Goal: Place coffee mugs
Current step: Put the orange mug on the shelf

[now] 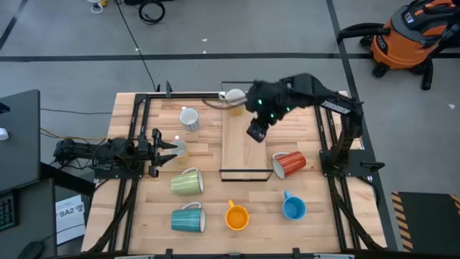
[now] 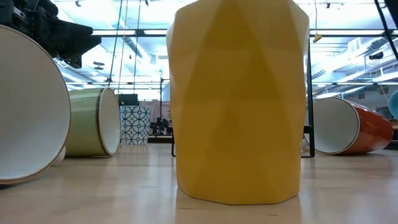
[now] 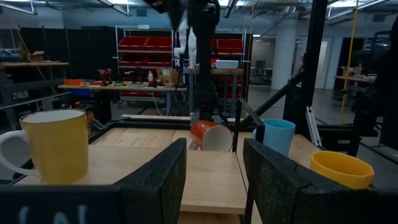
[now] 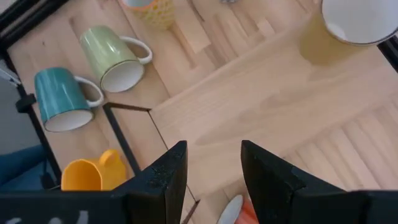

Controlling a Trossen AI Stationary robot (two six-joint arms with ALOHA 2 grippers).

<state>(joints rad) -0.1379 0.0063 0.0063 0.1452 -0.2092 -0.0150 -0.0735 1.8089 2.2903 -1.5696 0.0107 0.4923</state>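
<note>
The worktop (image 1: 215,162) is made of light wood, and mugs sit all over it. The left gripper (image 1: 175,147) hovers at the left side. Its two fingers are spread apart and hold nothing. A yellow mug (image 1: 177,149) stands below its tips. The right gripper (image 1: 256,132) hangs above a pale wooden board (image 1: 241,147) in the middle of the worktop. Its fingers are also apart, with nothing between them.

A tan mug (image 1: 235,101) stands at the far end of the board. A white mug (image 1: 190,118) stands to the left of the board. A red-orange mug (image 1: 290,164) lies on its side just right of the board's near corner. A pale green mug (image 1: 187,182) lies on its side left of the board. Nearer the front edge are a teal mug (image 1: 187,219), also on its side, an orange mug (image 1: 236,216) and a blue mug (image 1: 293,207), both standing up.
</note>
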